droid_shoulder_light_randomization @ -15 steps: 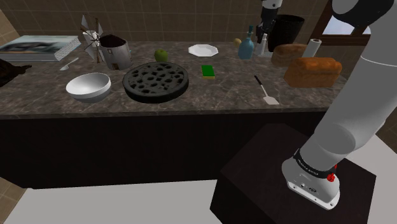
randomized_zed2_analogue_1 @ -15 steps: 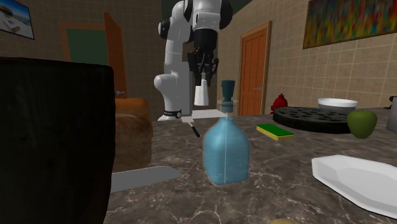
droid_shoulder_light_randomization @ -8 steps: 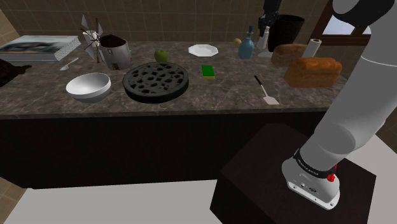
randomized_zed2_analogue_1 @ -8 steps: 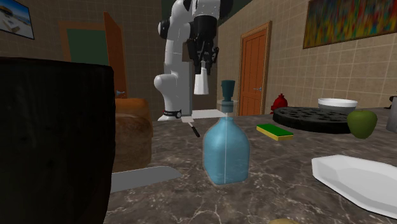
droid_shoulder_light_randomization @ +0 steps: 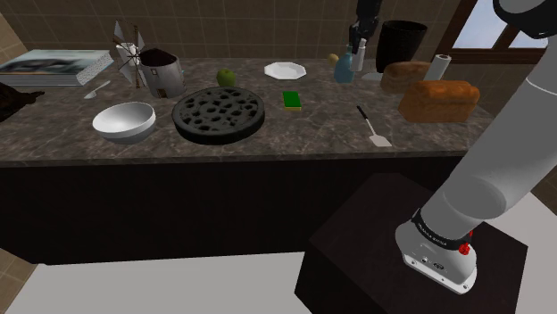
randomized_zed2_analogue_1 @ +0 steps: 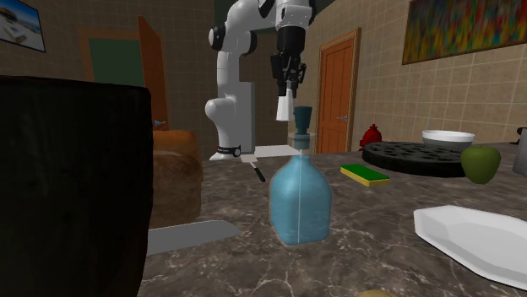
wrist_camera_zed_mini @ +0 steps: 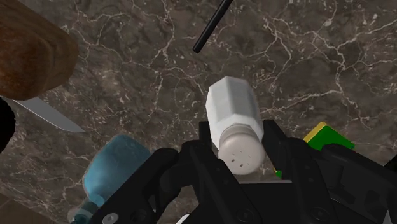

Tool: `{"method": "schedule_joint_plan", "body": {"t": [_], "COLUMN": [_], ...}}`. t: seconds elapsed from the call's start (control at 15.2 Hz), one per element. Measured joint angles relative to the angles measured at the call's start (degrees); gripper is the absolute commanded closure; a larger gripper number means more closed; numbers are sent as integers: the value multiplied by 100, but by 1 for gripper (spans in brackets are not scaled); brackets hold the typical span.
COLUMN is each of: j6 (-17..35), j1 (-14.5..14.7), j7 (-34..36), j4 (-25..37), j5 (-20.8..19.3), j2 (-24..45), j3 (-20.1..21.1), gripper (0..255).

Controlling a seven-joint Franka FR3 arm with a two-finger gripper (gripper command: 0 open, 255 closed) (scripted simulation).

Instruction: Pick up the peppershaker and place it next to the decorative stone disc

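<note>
White pepper shaker (wrist_camera_zed_mini: 234,121), clamped between the fingers (wrist_camera_zed_mini: 275,139) of the gripper (randomized_zed2_analogue_1: 288,78), hangs above the counter (droid_shoulder_light_randomization: 312,134). Since a second ago I see it carried from in front of the black bin (droid_shoulder_light_randomization: 399,43) leftward in the shoulder view, to high beside the one blue bottle (randomized_zed2_analogue_1: 300,198). One green sponge (droid_shoulder_light_randomization: 291,98) and one white plate (droid_shoulder_light_randomization: 285,70) lie between it and the single dark stone disc (droid_shoulder_light_randomization: 219,114), well apart to the left. Two bread loaves (droid_shoulder_light_randomization: 438,98) sit right.

White plate (randomized_zed2_analogue_1: 473,240) partly off-frame

The pincer (droid_shoulder_light_randomization: 359,46) holds the peppershaker (droid_shoulder_light_randomization: 360,60) above the counter (droid_shoulder_light_randomization: 303,134).
</note>
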Motion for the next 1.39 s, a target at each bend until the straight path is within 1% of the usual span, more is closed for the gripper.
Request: {"method": "schedule_joint_plan", "body": {"t": [0.33, 0.66, 0.92, 1.39], "j6": [-29, -16, -94, -218], "j1": [360, 668, 938, 1363], "j7": [734, 1420, 2019, 2953], "j4": [-459, -780, -883, -872], "j5": [-188, -267, -278, -242], "j2": [-448, -700, -817, -831], "j3": [344, 698, 1027, 1550], "gripper": [255, 255, 255, 255]}}
